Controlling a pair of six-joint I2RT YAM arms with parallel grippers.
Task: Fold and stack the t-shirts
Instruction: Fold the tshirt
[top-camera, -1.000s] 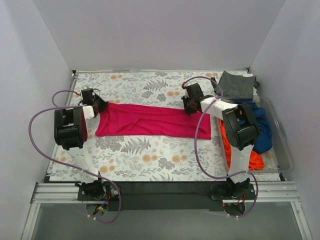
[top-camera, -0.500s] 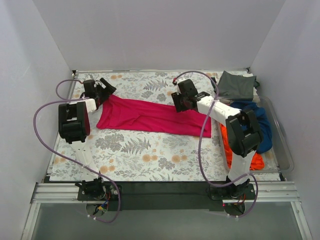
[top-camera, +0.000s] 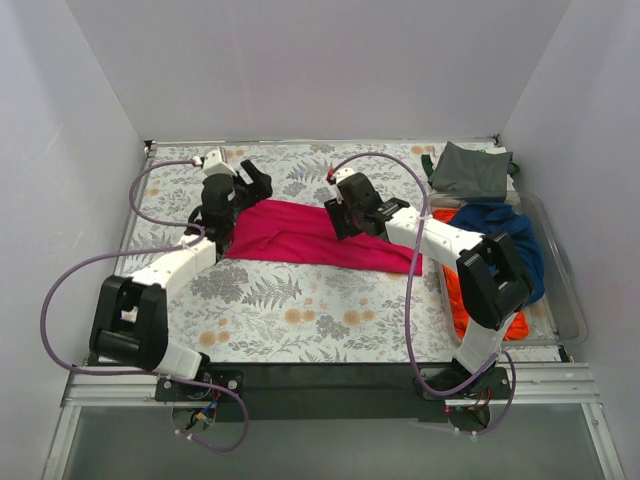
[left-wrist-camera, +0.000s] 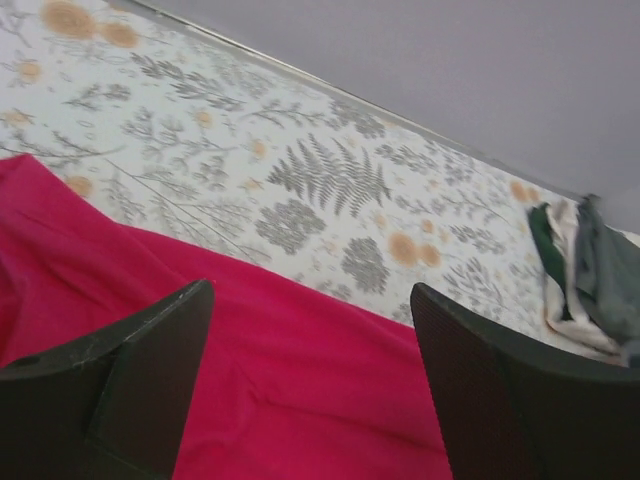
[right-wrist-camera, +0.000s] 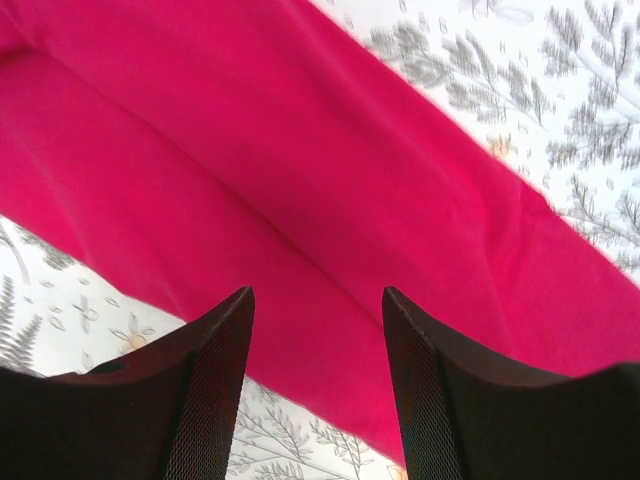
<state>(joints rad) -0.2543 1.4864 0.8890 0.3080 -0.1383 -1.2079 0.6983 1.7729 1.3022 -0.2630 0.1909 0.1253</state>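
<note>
Magenta-pink t-shirt: one, laid out (a long strip).
Other t-shirts: three, right of it: grey-green, navy, orange.
Grippers: two, left gripper and right gripper, both agape, empty, over it.

near half of the desk is open. the pink t-shirt spans the middle, heaped t-shirts crowd the right edge, and walls close the far and side edges.

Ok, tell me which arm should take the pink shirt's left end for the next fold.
Left. The left gripper is open and hovers at that end of the pink shirt. The right gripper, also open, is over the shirt's middle, farther off.
</note>
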